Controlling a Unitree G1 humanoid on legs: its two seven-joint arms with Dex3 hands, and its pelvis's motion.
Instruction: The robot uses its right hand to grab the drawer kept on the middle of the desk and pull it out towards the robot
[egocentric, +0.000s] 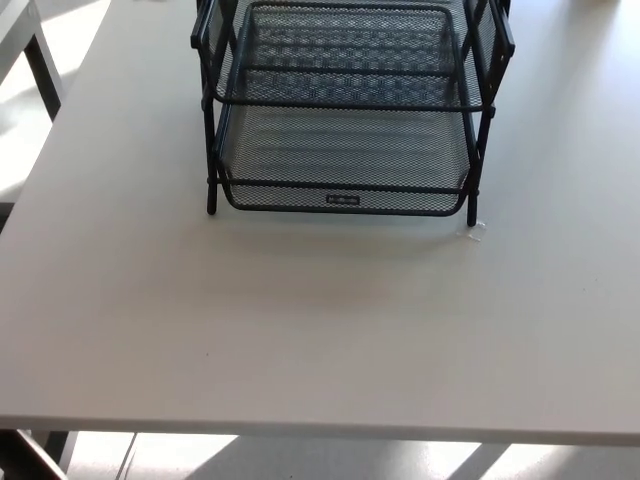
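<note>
Black mesh drawer (345, 170) sat seated in its rack (210, 150), mid-worktop (300, 330), far side. Neither hand was in view, state unknowable. Reach not begun; next, right hand to the drawer's front rim.

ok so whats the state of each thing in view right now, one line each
lower drawer: empty, pushed in, front edge level with the rack's front legs
upper tray: empty, sitting in the rack above the drawer
rack frame: upright on the desk
desk: white, bare in front of the rack
left hand: not in view
right hand: not in view
</note>
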